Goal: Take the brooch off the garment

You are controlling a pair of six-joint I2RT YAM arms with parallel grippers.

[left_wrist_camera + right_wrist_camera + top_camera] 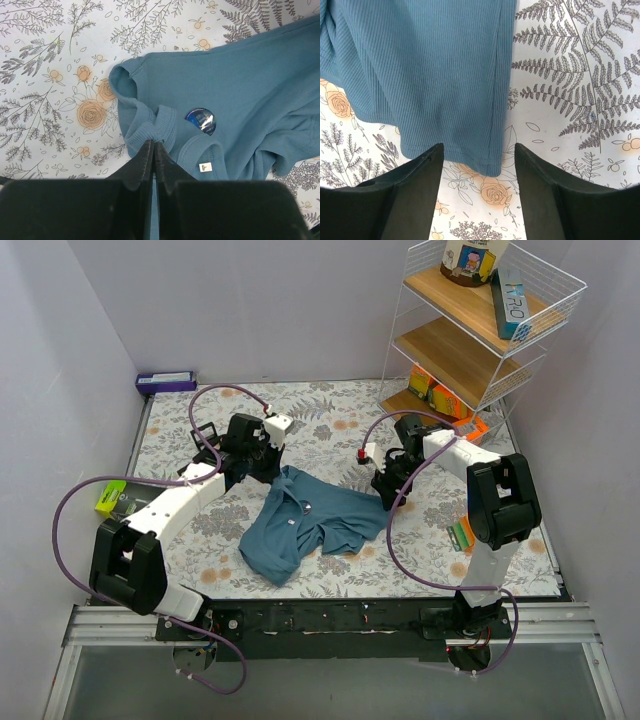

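The teal garment lies crumpled on the flowered table cover between the arms. The brooch is a small round glossy pin near the neck opening, half tucked under a fold; in the top view it is a pale dot. My left gripper is shut on a ribbed fold of the garment at the collar, just left of the brooch. My right gripper is open, its jaws either side of a hem corner of the garment, with cloth not gripped. It is at the shirt's right edge in the top view.
A white wire shelf with boxes stands at the back right. A purple box lies at the back left, a green pack at the left edge, and an orange-green item by the right arm's base.
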